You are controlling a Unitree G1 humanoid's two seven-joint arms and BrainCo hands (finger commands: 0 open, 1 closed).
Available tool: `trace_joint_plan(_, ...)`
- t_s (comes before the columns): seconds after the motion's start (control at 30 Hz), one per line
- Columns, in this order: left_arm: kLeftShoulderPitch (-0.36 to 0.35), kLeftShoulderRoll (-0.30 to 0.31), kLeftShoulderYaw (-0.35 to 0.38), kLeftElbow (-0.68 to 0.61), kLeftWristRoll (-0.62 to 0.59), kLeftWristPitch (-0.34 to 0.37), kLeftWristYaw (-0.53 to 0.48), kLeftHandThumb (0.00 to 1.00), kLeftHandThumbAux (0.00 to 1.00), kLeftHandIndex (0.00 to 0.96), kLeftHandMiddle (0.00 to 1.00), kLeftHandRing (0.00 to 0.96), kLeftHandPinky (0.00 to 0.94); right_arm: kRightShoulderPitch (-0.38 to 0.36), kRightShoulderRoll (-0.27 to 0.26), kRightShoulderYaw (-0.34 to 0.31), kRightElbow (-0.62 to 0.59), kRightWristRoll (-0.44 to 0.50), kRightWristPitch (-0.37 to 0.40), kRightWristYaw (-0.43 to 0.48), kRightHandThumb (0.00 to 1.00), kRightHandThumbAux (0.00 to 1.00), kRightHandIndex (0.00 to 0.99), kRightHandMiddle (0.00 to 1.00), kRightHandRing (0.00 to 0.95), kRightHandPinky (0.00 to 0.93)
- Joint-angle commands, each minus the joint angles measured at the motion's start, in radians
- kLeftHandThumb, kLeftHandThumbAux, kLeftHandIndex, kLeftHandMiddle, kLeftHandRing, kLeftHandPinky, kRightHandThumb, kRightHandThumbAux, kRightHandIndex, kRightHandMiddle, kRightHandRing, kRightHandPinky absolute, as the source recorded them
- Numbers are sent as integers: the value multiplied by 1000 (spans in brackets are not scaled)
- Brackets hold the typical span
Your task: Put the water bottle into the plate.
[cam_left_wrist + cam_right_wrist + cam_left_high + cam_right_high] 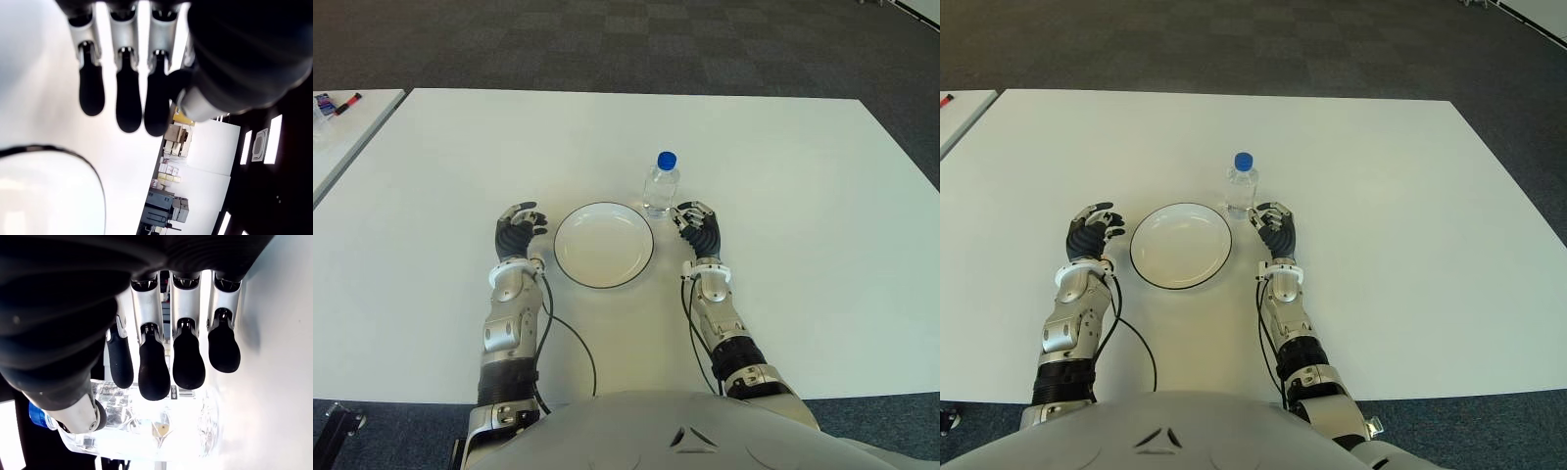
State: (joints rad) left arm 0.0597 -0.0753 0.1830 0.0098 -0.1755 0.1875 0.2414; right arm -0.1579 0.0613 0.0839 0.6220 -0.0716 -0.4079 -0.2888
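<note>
Right wrist view shows the right hand (697, 223) with fingers (154, 367) spread and relaxed, holding nothing; the bottle (661, 185) stands upright just beyond the fingertips, on the counter (803, 196). It looks like thin clear plastic, light, smooth and likely to dent or slip, so a wrap around the mid-body below the blue cap seems best. The plate (603, 245) lies just thumb-side of those fingers, its low rim the only thing to clear. The left hand (517, 233) shows on the plate's far side, fingers loosely open and empty.
</note>
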Motion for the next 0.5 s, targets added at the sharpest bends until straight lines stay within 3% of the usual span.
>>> trace_joint_plan(0.03, 11, -25, -1, 14, 0, -8, -4, 697, 717, 431, 593, 572, 550, 28, 94, 10, 0, 13, 0, -3, 696, 728, 435, 739, 721, 701)
trace_joint_plan(0.5, 17, -31, -1, 12, -6, -19, -4, 700, 715, 432, 593, 570, 550, 35, 95, 14, -11, 14, 3, -7, 695, 728, 434, 741, 724, 706)
